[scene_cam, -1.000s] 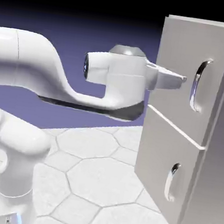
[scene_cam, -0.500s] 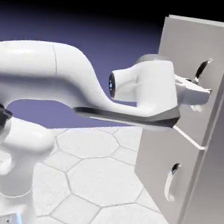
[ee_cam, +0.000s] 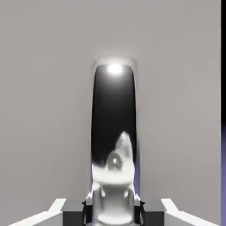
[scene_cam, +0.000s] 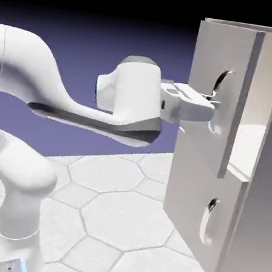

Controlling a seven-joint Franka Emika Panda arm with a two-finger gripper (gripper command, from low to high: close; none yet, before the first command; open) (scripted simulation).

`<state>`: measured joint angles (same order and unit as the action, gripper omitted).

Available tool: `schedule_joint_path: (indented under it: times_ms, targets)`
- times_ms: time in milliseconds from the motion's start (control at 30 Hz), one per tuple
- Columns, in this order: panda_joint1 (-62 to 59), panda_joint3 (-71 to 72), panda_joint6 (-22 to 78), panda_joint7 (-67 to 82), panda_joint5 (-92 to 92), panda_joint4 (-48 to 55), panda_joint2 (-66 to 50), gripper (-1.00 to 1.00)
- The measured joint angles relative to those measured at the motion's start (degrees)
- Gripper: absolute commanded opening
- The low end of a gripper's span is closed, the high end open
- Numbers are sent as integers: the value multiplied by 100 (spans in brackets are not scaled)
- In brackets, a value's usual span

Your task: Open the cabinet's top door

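The top door (scene_cam: 221,96) of the cabinet (scene_cam: 264,200) stands ajar, its right edge swung out from the body so that a strip of pale interior (scene_cam: 248,143) shows at the exterior view's right; the lower door (scene_cam: 195,190) is shut, its own handle (scene_cam: 210,220) untouched. The tool (scene_cam: 216,103) is closed on the upper door's curved chrome handle (ee_cam: 114,190), one finger to either side of the bar with no visible slack; the arm (scene_cam: 26,64) reaches in from the left. The step in hand looks to be the pull, partly done; the next move calls for keeping that grip and drawing farther left, bending the path round the hinge at the door's left edge, since a straight tug could slip the bar.
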<state>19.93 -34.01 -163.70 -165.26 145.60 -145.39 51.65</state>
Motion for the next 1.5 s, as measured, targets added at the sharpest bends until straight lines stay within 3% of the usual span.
schedule_joint_path:
  times_ms: [433, 900, 1200, 1500]
  targets:
    - [-2155, 2400, 712, 1350, -3104, -1467, 1210, -100]
    - [-2184, 4533, 2538, 2942, -6594, -2228, 2570, -100]
    - [-1901, 6397, 4515, 3204, -8561, -1830, 2571, -100]
    - [-2624, 8266, 6573, 3145, -10087, -492, 1899, -100]
